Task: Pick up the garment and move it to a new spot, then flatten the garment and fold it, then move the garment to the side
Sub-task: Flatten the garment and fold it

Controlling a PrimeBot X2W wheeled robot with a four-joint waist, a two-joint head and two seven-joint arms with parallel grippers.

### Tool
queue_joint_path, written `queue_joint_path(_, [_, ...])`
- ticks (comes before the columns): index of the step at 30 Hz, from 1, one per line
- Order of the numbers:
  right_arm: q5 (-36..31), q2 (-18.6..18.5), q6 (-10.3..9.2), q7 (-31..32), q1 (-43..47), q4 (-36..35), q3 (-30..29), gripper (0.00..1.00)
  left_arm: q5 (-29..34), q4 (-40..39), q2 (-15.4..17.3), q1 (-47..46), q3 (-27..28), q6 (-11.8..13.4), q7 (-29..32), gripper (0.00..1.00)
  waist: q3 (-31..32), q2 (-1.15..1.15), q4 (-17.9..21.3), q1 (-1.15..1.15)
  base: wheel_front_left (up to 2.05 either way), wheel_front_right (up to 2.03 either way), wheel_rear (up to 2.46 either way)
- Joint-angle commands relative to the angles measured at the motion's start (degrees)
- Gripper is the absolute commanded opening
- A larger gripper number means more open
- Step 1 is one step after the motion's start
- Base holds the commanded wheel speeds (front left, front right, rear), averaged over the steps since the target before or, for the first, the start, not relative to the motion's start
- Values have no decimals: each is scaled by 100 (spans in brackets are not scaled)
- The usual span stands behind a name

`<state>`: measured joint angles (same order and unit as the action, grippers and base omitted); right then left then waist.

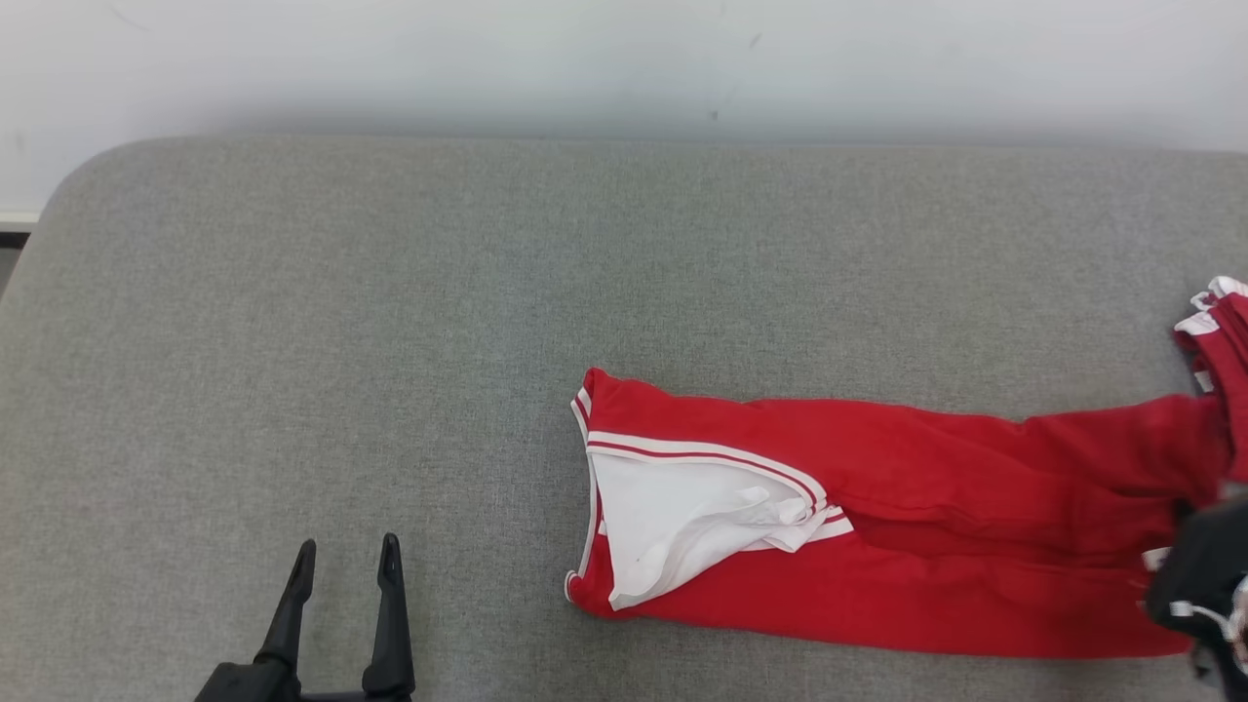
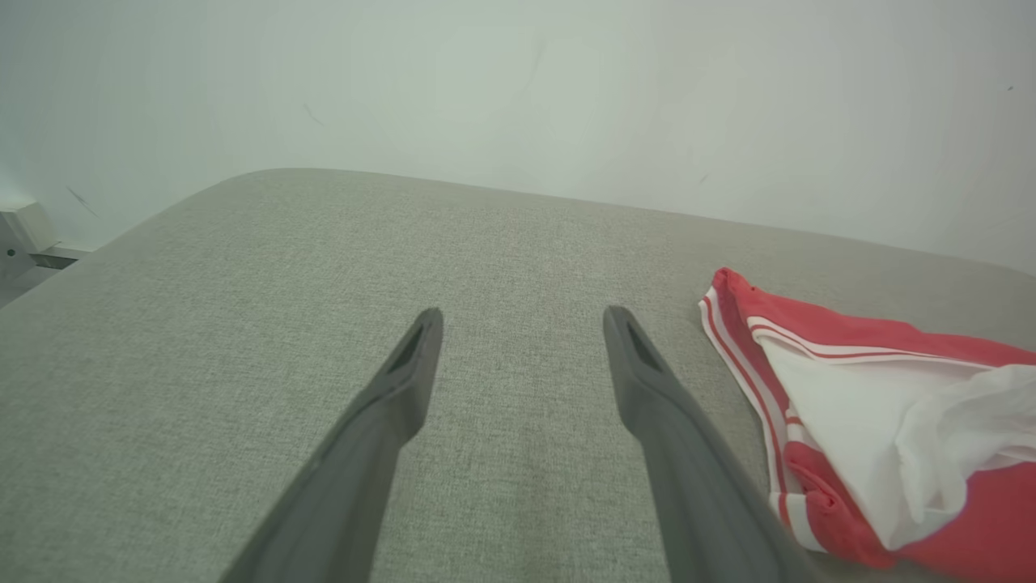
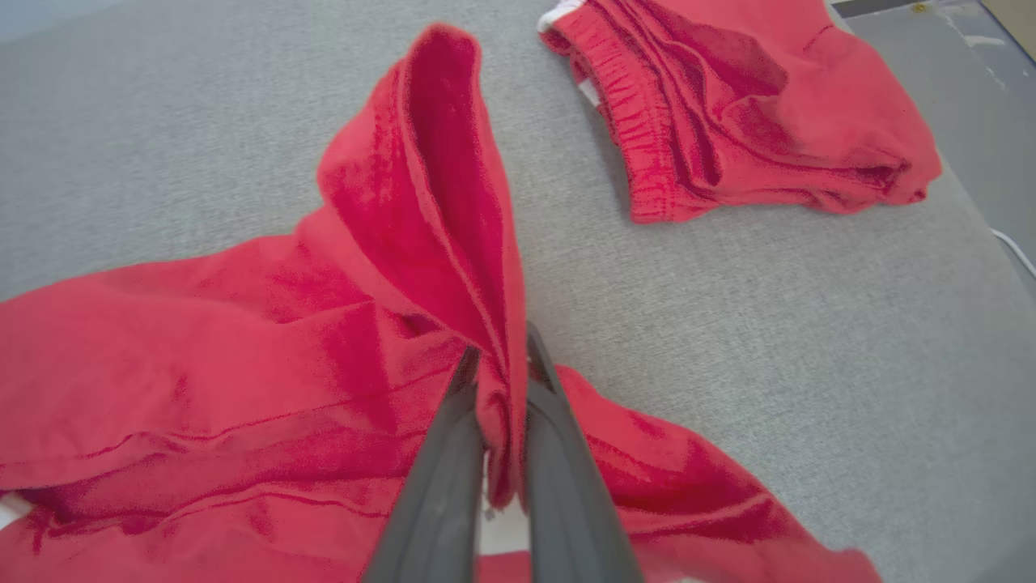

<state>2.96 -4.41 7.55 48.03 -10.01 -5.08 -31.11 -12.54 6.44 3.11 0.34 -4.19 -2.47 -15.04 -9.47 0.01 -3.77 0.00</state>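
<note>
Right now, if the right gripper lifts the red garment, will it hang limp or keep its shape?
Probably limp: the red garment lies in soft creases. Most of it would likely trail, since the right gripper pinches only one thin fold. It looks light.

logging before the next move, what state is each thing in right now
garment: laid out long, wrinkled, white lining turned out at one end
left gripper: open, empty, beside the garment's striped end
right gripper: shut on a raised fold of the garment
red bundle with elastic band: crumpled on the grey pad, ungripped
</note>
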Motion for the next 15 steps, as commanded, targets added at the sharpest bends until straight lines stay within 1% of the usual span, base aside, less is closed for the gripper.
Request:
queue_joint_path(1, [29, 58, -15, 26, 74, -60, 94, 0, 56, 20, -14, 91, 5, -1, -15, 100, 63, -1, 24, 0, 0, 0, 0])
queue_joint_path(5, [292, 91, -15, 228, 200, -441, 812, 0, 19, 51, -21, 89, -10, -11, -15, 100, 138, -1, 31, 0, 0, 0, 0])
queue_joint_path(8, [378, 111, -15, 270, 170, -561, 1401, 0, -13, 77, -22, 49, -22, -15, -15, 100, 147, -1, 18, 0, 0, 0, 0])
queue_joint_path(11, [476, 122, -15, 223, -24, -484, 1910, 0, -43, 94, -23, 2, -29, -29, -15, 100, 127, -1, -8, 0, 0, 0, 0])
queue_joint_path(15, [650, 140, -15, 92, -326, -63, 2511, 0, -86, 113, -26, -70, -63, -36, -15, 100, 68, -1, -96, 0, 0, 0, 0])
